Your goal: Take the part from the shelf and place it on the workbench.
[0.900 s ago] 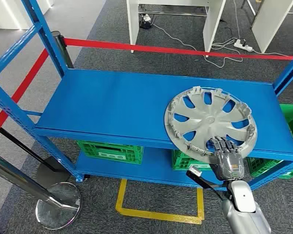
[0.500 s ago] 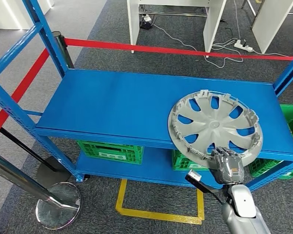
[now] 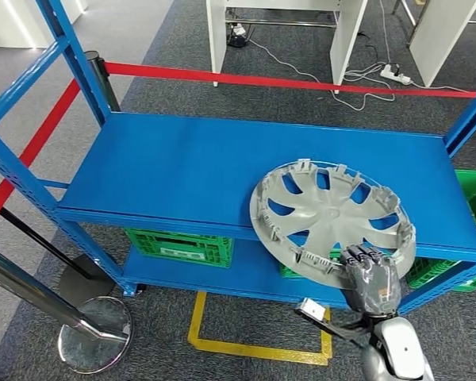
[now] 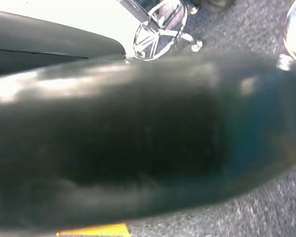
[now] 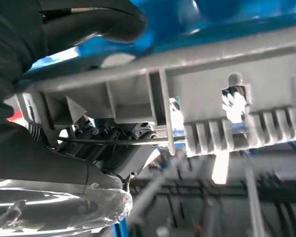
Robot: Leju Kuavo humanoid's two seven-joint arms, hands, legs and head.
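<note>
A silver wheel cover (image 3: pixel 332 220) with curved spokes lies inner side up on the right part of the blue shelf (image 3: pixel 182 171). Its near rim juts past the shelf's front edge. My right hand (image 3: pixel 370 278) grips that near rim from the front, fingers curled over the top. In the right wrist view the ribbed grey rim (image 5: pixel 213 116) runs across close up, pinched between the dark fingers (image 5: pixel 91 22) and the thumb (image 5: pixel 57 197).
Green crates (image 3: pixel 178 246) sit on the lower shelf level. A red barrier tape (image 3: pixel 283 82) runs behind the shelf, and a chrome post base (image 3: pixel 95 333) stands on the carpet at the left. Yellow floor marking (image 3: pixel 254 345) lies in front. White table legs (image 3: pixel 346 36) stand beyond.
The wheel cover has slid left and toward me, its near rim now farther over the shelf's front edge. My right hand has drawn back with it.
</note>
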